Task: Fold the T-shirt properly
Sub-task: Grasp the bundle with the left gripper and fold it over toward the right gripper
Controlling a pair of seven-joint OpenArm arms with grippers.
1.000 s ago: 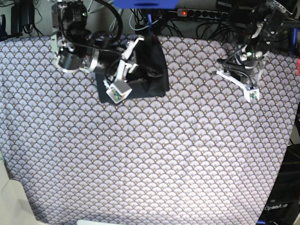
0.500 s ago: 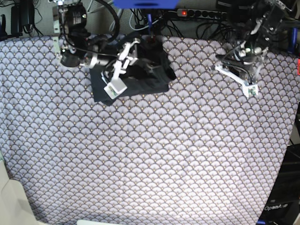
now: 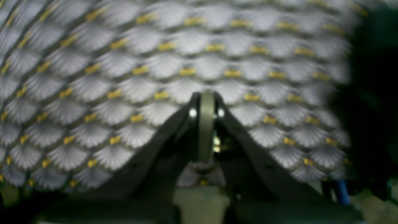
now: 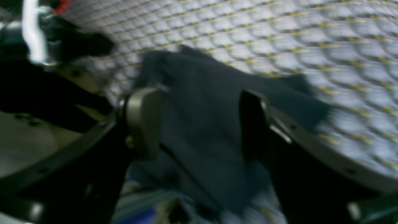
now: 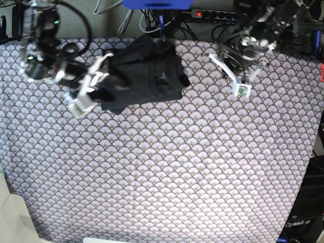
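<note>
At the far left of the base view the right claw [image 5: 83, 96] hangs over the desk [image 5: 167, 172], just off the left edge of the T-shirt [image 5: 144, 76]. Its fingers stand wide apart with nothing between them; in the right wrist view the pale pad [image 4: 143, 121] and the dark finger opposite frame the dark cloth [image 4: 202, 112], which lies beyond them on the patterned tablecloth [image 4: 311, 37], blurred. Whether a fingertip brushes the fabric cannot be told.

The T-shirt sits as a compact, bunched dark bundle at the far edge of the desk, left of centre, with creases across its top and one corner jutting to the right. It rests on the tablecloth [image 5: 167, 172], which covers the whole desk in a fan pattern.

Further right, well apart from the shirt, the left claw [image 5: 241, 87] hovers above the far right part of the desk. Its fingers are pressed together on nothing, as the left wrist view shows: the pads [image 3: 206, 124] meet edge to edge above bare fan-patterned cloth [image 3: 124, 77].
</note>
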